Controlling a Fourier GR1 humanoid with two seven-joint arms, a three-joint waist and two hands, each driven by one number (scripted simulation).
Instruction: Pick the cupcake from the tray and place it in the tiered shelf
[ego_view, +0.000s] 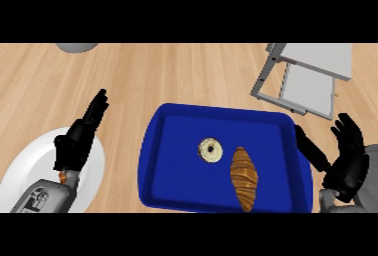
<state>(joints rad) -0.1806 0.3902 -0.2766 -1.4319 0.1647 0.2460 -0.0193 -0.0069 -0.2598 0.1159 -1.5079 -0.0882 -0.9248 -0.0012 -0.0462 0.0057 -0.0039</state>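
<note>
cupcake (210, 150) sits mid blue tray (170, 150), croissant (244, 179) just right of it. right hand (347, 162) open, empty, beside the tray's right edge, likely staged for the grab since the tiered shelf (306, 75) is far right. left hand (75, 142) open, resting over white plate (29, 170).

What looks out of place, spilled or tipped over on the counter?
Nothing stands out. The cupcake and croissant lie side by side inside the blue tray; the shelf stands beyond it, turned at an angle. The left hand and right hand are open, holding nothing.
</note>
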